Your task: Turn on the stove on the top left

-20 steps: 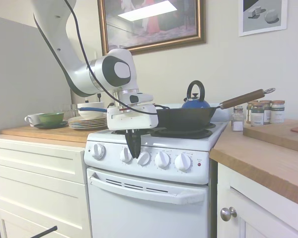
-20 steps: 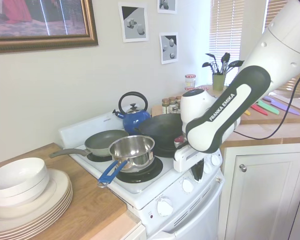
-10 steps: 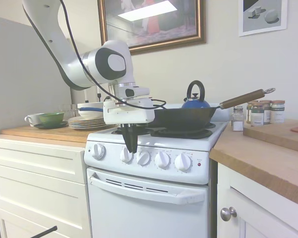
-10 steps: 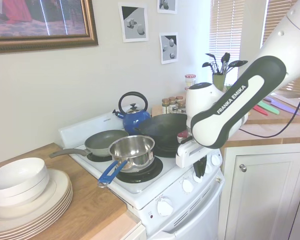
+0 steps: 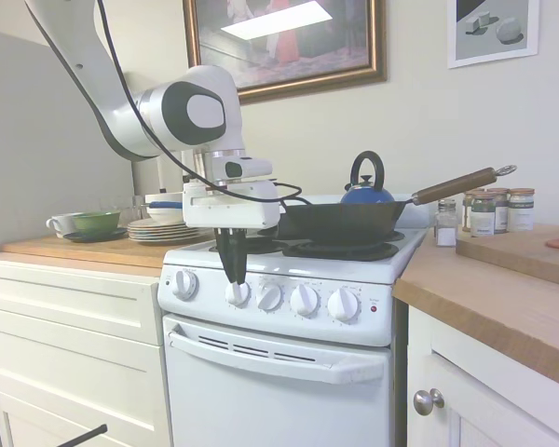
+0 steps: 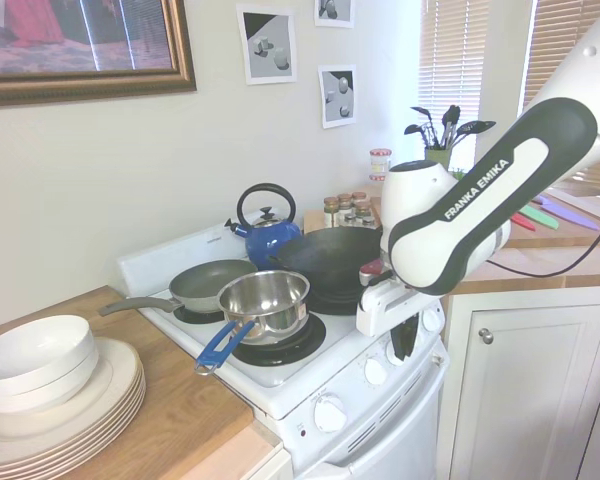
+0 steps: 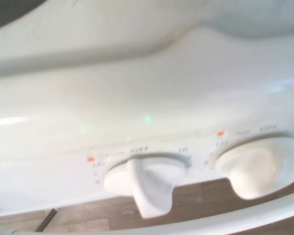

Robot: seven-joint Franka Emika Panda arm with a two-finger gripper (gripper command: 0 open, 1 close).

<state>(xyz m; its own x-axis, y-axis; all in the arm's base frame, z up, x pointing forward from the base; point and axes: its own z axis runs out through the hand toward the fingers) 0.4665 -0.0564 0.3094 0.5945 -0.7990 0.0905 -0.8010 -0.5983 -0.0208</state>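
Along the front panel of the stove point(image 5: 289, 307), the gripper point(image 5: 231, 276) hangs with its dark fingers pointing down, tips just above the second knob point(image 5: 236, 293) from the left in the first exterior view. The fingers look close together, but whether they are clamped on the knob or merely near it cannot be told from any view. The stove stands between the white drawer cabinet point(image 5: 70, 345) and the wooden worktop point(image 5: 484, 298), carrying a black wok point(image 5: 349, 223), a blue kettle point(image 5: 367, 186), a steel saucepan point(image 6: 265, 300) and a grey frying pan point(image 6: 212, 283).

Judgement on the step in hand: the gripper is being lined up on a knob. For a sound grasp the fingers should straddle the raised ridge of the knob squarely, close firmly, then rotate about the knob's own axis without dragging sideways. Which knob governs the top left burner should be confirmed from the panel markings before turning; the print is too blurred here to read.

Differences between views: the wrist view alone shows the knob point(image 7: 144, 181) ridge close up, a neighbouring knob point(image 7: 257, 166) beside it, and small orange marks on the panel. The first exterior view alone shows all five knobs, the red light point(image 5: 374, 308) and the oven door handle point(image 5: 275, 358). The second exterior view alone shows the saucepan and frying pan on the burners; there the arm hides most of the gripper
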